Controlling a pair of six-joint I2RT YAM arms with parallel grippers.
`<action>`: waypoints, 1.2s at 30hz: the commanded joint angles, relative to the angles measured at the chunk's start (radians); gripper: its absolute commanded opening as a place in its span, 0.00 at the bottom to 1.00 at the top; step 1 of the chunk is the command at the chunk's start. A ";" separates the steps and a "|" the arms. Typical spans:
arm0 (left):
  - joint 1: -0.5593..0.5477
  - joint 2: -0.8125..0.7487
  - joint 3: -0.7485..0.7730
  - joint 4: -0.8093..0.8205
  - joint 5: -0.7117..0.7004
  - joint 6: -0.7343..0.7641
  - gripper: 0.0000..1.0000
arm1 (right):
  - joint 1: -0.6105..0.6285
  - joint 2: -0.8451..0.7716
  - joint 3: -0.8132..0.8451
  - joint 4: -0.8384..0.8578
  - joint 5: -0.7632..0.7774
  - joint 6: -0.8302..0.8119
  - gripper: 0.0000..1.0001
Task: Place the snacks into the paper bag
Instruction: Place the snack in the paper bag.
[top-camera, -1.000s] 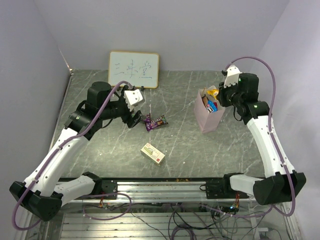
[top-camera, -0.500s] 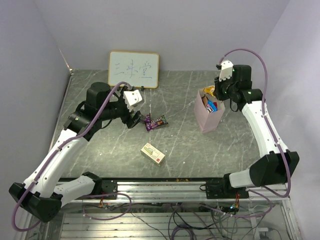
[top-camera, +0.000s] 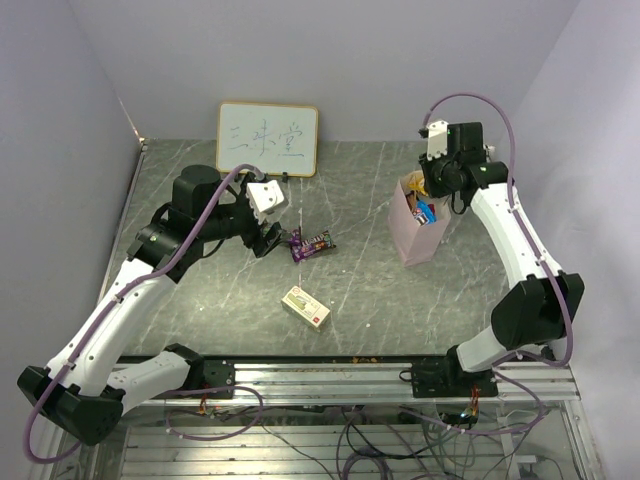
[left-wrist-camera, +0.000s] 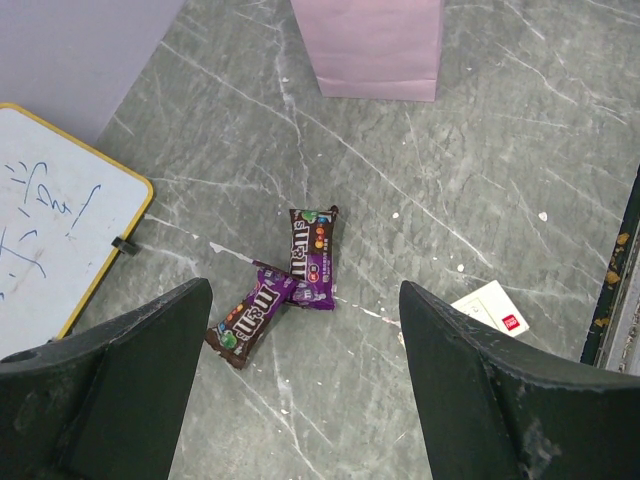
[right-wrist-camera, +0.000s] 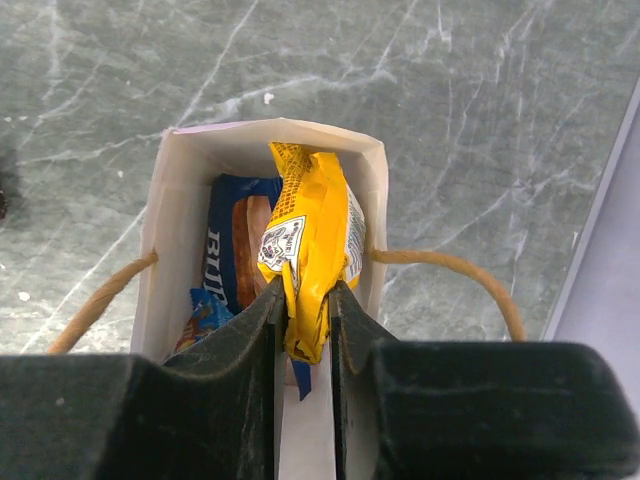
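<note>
My right gripper (right-wrist-camera: 305, 300) is pressed together on a yellow packet (right-wrist-camera: 312, 235) and pinches it by one end. It holds the packet directly over the open mouth of the paper bag (right-wrist-camera: 270, 133), between the two rope handles (right-wrist-camera: 450, 265). Whether the far end of the packet touches anything inside, I cannot tell. Inside the bag, beside the yellow packet, I see a dark blue packet (right-wrist-camera: 222, 255) with white letters.

My left gripper (left-wrist-camera: 303, 300) is spread wide, with nothing between its fingers. It hangs above the table (top-camera: 370, 290), well apart from the bag, on the bag's left side. Under it, between this gripper and the bag, lie two purple packets, which overlap at their ends. A white box (left-wrist-camera: 492, 308) lies flat on the table, nearer to the arm bases than the bag is. A white board (top-camera: 268, 138) stands against the back wall, far to the left of the bag.
</note>
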 joint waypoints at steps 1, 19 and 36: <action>0.005 -0.018 -0.002 0.027 0.010 0.000 0.87 | 0.005 0.030 0.051 -0.008 0.063 -0.026 0.18; 0.005 -0.018 -0.007 0.022 -0.006 0.014 0.86 | 0.009 0.102 0.065 0.040 0.027 -0.022 0.38; 0.005 0.051 -0.051 0.002 -0.217 0.059 0.87 | 0.009 -0.144 -0.024 0.031 -0.103 -0.030 0.41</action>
